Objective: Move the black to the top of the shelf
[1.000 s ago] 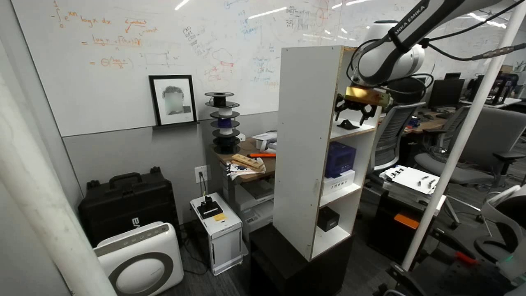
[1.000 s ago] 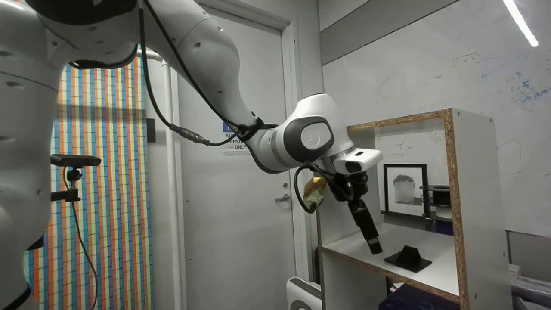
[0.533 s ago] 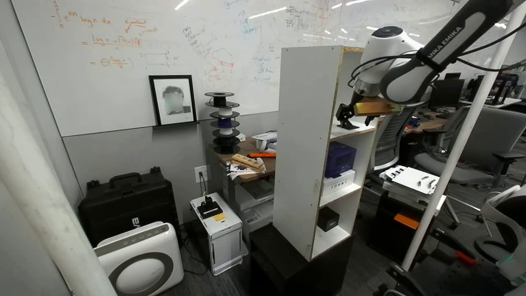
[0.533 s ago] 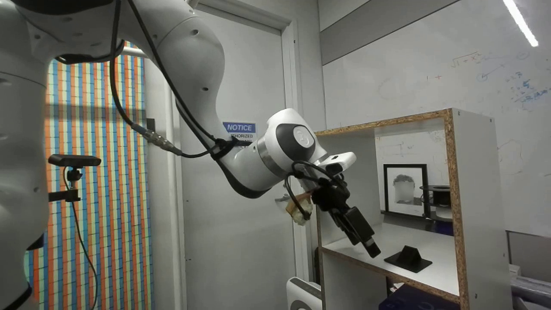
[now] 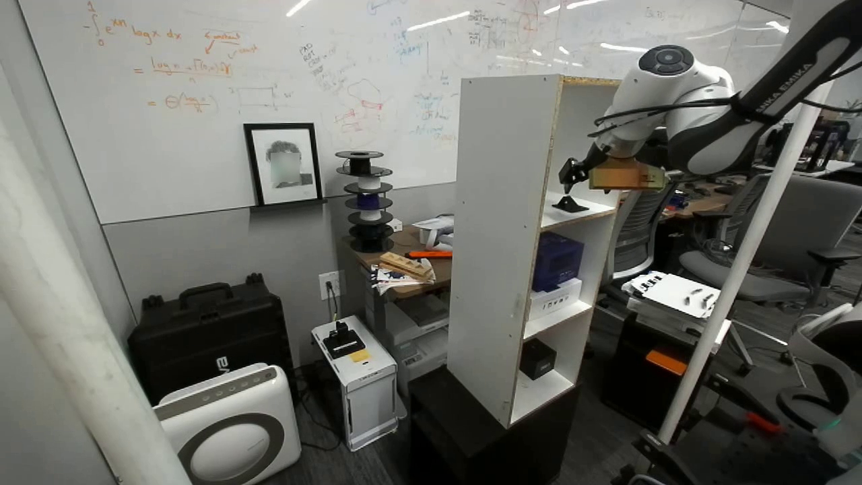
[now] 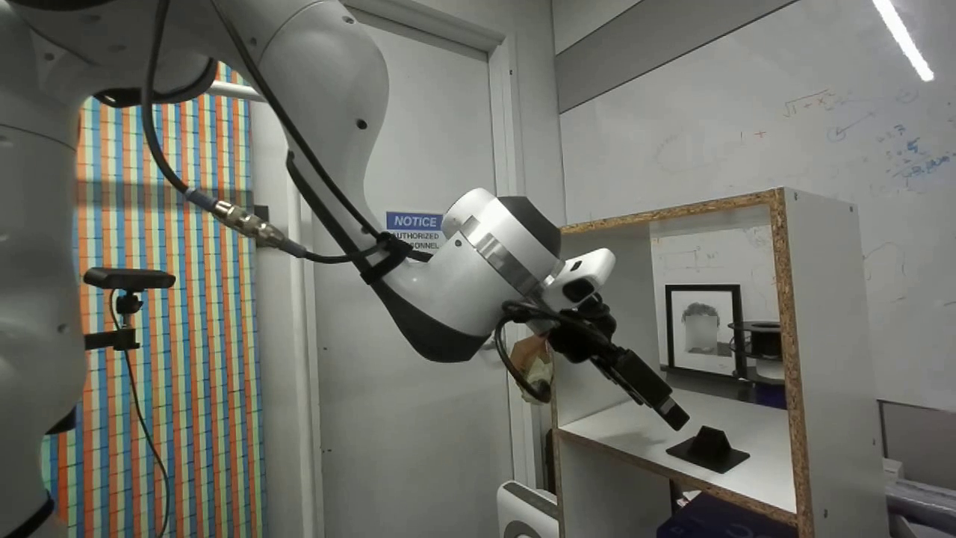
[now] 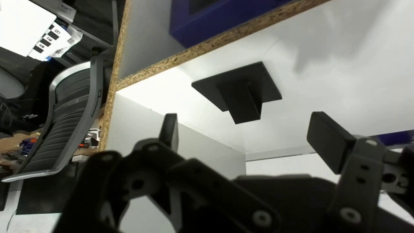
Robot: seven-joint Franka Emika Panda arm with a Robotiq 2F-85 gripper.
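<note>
The black piece (image 5: 570,205) is a flat plate with a raised block on it. It sits on the floor of the highest compartment of the white shelf (image 5: 502,236); in an exterior view it (image 6: 709,450) lies near the right wall of the shelf (image 6: 829,336). My gripper (image 5: 571,183) is just above and in front of it, tilted down into the compartment; its fingertips (image 6: 676,417) are apart from the piece. In the wrist view my gripper (image 7: 248,136) is open and empty, with the block of the black piece (image 7: 241,94) ahead of the gap between the fingers. The shelf's top shows only edge-on.
The shelf's side walls and top board (image 6: 694,211) surround the compartment. Its back is open to the whiteboard. A dark blue box (image 5: 557,261) on a white box fills the compartment below; a small black box (image 5: 537,358) is lowest. A chair (image 5: 646,222) stands beside the shelf.
My wrist has turned and the gripper now points more forward into the compartment. Its fingertips have moved closer to the black piece, which has not moved.
</note>
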